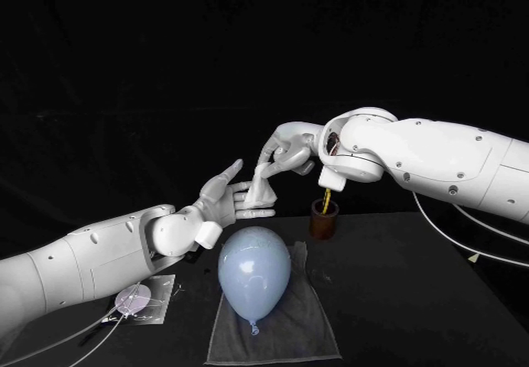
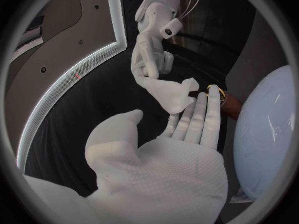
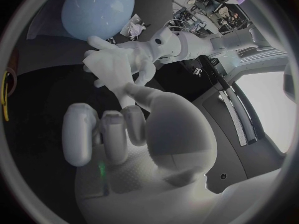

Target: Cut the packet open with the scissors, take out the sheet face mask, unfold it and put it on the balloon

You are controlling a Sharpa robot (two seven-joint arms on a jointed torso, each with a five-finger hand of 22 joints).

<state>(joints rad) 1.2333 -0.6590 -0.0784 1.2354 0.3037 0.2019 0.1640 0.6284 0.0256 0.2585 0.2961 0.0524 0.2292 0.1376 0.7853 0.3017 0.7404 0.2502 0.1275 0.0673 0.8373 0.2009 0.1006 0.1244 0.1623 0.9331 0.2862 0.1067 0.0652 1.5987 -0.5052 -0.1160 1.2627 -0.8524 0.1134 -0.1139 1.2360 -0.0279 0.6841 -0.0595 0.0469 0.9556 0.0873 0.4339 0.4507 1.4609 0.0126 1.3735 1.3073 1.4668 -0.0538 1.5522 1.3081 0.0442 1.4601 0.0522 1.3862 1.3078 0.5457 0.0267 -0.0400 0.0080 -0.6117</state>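
Above the far edge of the bench [image 1: 419, 290]: mask [image 1: 261, 182], white and folded, hanging from the right hand [image 1: 289, 149], pinched at its top between closed fingers [image 2: 149, 59]. Just below it, left hand [image 1: 226, 200], open and holding nothing, fingers straight and spread, thumb apart, tips at the mask's lower end; touching it or not, cannot tell. Lying on a grey cloth [image 1: 297, 336] at the near edge, midway along: balloon [image 1: 254, 267], pale blue, knot toward the near edge. Standing at the far edge, beyond the balloon: brown cup [image 1: 323, 223] with yellow-handled scissors [image 1: 326, 202] in it. Near the near left corner: packet [image 1: 141, 302], flat on the bench, well apart from both hands.
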